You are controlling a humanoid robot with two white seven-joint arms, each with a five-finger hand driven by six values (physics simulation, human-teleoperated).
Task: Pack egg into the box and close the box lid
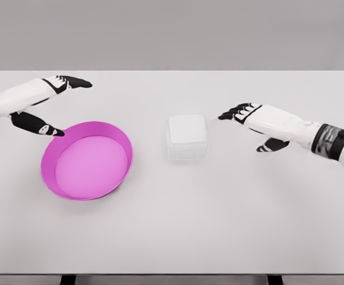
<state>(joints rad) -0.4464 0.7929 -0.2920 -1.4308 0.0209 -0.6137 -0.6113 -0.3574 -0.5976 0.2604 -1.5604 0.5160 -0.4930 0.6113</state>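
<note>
A small white box [187, 137] with rounded corners stands at the middle of the table, its lid down. No egg shows anywhere in the head view. My right hand [246, 122] hovers to the right of the box, a short gap away, fingers spread and holding nothing. My left hand [56, 107] is at the far left, above the upper rim of a magenta bowl, also spread and holding nothing.
The round magenta bowl [122, 142] sits left of the box with nothing visible inside. The white table [219, 225] stretches wide in front, its front edge near the bottom of the view.
</note>
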